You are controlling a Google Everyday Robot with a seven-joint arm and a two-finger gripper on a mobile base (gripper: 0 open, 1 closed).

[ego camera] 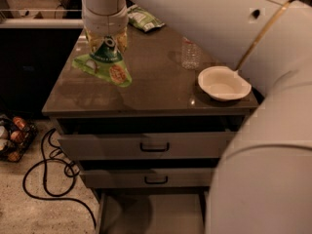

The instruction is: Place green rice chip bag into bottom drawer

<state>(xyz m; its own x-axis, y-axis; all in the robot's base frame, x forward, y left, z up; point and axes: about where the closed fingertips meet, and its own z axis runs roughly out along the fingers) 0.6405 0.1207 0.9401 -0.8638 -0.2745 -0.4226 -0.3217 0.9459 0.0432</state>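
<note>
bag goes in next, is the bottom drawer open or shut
Open: the bottom drawer sticks out past the upper fronts, floor showing. The gripper holds the green rice chip bag over the cabinet top.

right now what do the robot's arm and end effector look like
The arm is thick, rounded white segments with a tan seam and small dark holes; no cables show. The end effector, over the cabinet top above the green rice chip bag, has a white cylindrical wrist and yellowish fingers.
</note>
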